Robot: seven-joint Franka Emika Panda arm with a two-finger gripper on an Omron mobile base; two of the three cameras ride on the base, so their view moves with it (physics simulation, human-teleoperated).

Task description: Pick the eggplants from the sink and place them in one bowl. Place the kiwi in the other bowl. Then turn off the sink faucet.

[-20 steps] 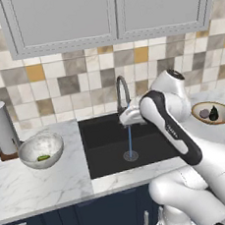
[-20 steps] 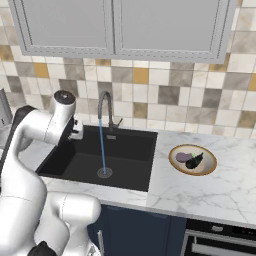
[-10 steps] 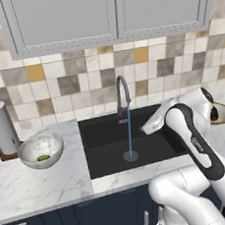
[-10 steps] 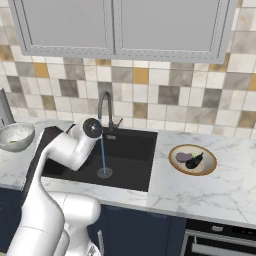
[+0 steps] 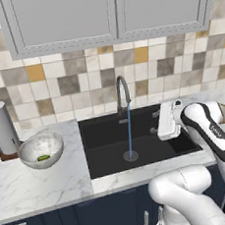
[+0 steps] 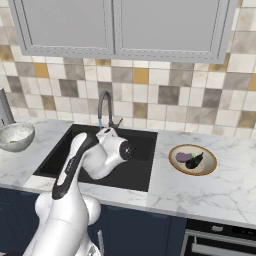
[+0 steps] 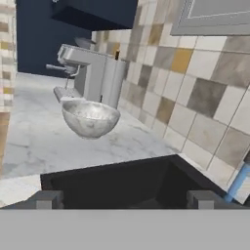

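My gripper [image 5: 154,122] hovers over the right part of the black sink [image 5: 106,145], facing left, open, with nothing between its fingertips [image 7: 47,199]. Water runs from the faucet [image 5: 122,89] into the drain. Both eggplants, one mauve [image 6: 184,157] and one dark [image 6: 195,161], lie in the shallow tan bowl [image 6: 211,161] on the counter right of the sink. The kiwi [image 5: 42,157] sits in the grey speckled bowl [image 5: 39,142] left of the sink. In the hand view this grey bowl [image 7: 90,117] stands ahead past the sink's edge [image 7: 112,171].
A paper towel roll [image 5: 1,129] stands left of the grey bowl. A grey appliance [image 7: 93,73] sits behind that bowl in the hand view. The tiled wall and cabinets rise behind the faucet. White marble counter [image 6: 210,192] spreads around the tan bowl.
The hand has swung from beside the faucet to the right and lower over the sink, now facing left. The jaws stayed open. Bowls and produce have not moved.
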